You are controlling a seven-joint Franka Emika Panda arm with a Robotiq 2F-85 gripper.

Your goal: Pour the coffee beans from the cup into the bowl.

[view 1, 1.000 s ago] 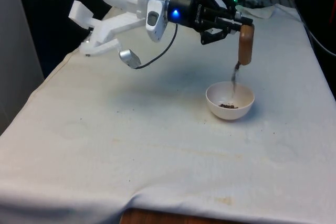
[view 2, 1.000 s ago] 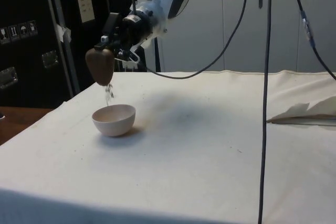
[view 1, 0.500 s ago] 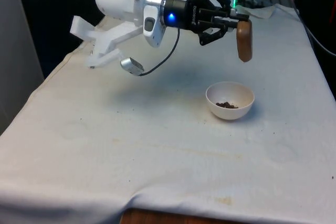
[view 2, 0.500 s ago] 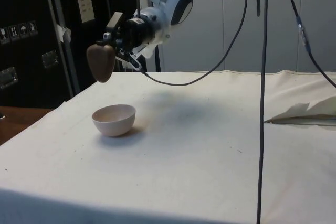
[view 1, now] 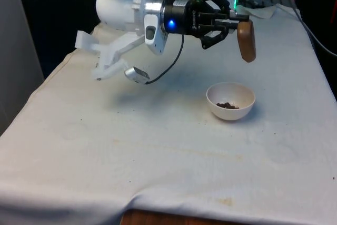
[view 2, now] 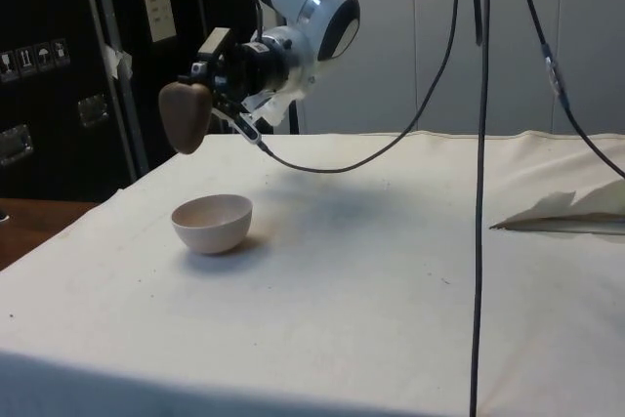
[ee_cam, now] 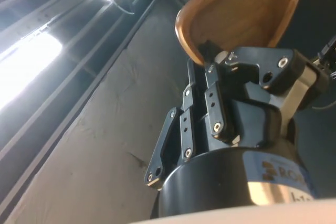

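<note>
A brown wooden cup [view 1: 246, 41] hangs tipped over, mouth down, above and a little behind the white bowl [view 1: 230, 101]. My gripper [view 1: 234, 22] is shut on the cup's rim, with the arm lying level. In the side view the cup [view 2: 186, 116] sits above the bowl [view 2: 212, 223], slightly to its left. Dark coffee beans [view 1: 228, 106] lie in the bottom of the bowl. In the wrist view the cup's inside [ee_cam: 247, 9] looks bare, and my fingers [ee_cam: 212, 93] clamp its wall.
A white cloth [view 1: 158, 146] covers the table. Crumpled paper [view 2: 571, 210] lies at the side view's right edge. Black cables [view 2: 481, 144] hang down in front of the side camera. A few stray specks dot the cloth near the bowl.
The stream of beans from the cup into the bowl has stopped. The gripper has turned slightly with the cup.
</note>
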